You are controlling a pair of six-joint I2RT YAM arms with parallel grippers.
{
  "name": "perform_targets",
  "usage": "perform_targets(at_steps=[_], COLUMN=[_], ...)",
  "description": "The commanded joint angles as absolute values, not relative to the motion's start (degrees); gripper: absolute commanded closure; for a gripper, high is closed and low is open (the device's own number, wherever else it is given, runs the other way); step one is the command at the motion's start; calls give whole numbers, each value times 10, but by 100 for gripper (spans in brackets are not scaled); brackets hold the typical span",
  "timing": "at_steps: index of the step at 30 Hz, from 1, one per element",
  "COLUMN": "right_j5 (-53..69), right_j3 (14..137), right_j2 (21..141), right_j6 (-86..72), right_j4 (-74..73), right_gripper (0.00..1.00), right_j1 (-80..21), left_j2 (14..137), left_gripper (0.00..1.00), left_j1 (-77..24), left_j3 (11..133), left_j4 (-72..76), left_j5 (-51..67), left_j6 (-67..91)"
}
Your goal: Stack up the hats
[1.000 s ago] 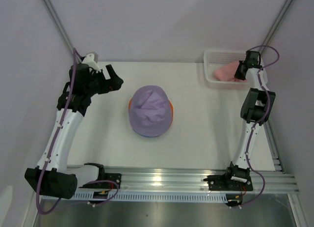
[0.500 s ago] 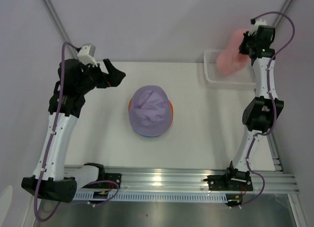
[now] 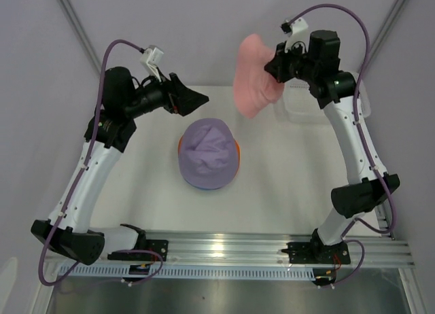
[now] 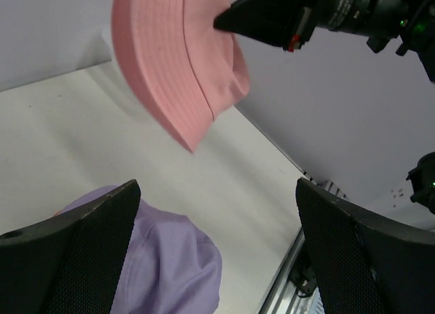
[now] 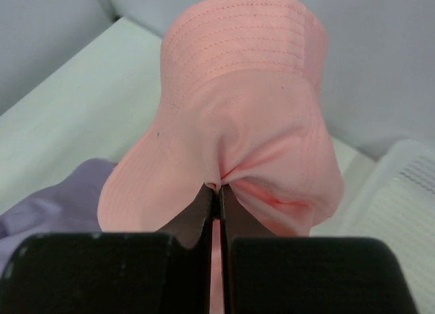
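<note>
pink hat [image 3: 253, 76]: held in the air over the far side of the desk [image 3: 285, 178], crown fabric pinched between closed right fingers [image 5: 204, 212]. lavender hat [image 3: 207, 154]: desk centre, atop orange hat [image 3: 179, 146]. left fingers [image 4: 88, 246]: spread wide, empty.

You've got a white mesh basket [image 3: 302, 111] parked at the far right corner of the white table [image 3: 136, 192]. A silver aluminium rail [image 3: 224, 249] runs along the near edge. Plain pale walls [image 3: 204, 28] sit behind it all, with a metal strut [image 3: 73, 22] slanting up the far left corner.
</note>
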State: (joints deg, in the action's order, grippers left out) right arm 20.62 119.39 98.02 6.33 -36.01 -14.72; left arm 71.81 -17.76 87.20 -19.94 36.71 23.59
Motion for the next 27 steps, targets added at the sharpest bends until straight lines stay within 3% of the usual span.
perform_targets(at_steps=[1, 8, 15, 24, 27], right_j5=[246, 329, 330, 324, 330], right_j3=[1180, 1101, 1035, 1018, 1018], right_j2=[928, 853, 817, 808, 816], right_j6=[20, -24, -47, -57, -61], right_j4=[-370, -308, -299, -287, -283], right_gripper=[100, 100, 100, 100, 100], right_j1=[-175, -207, -252, -278, -279], left_j2=[717, 739, 773, 806, 805], left_gripper=[2, 7, 9, 36, 58], left_j1=[-190, -202, -208, -221, -227], left_j3=[853, 827, 839, 849, 843], left_j4=[-120, -102, -66, -30, -26], left_j5=[378, 374, 358, 387, 393], left_j6=[277, 298, 319, 345, 351])
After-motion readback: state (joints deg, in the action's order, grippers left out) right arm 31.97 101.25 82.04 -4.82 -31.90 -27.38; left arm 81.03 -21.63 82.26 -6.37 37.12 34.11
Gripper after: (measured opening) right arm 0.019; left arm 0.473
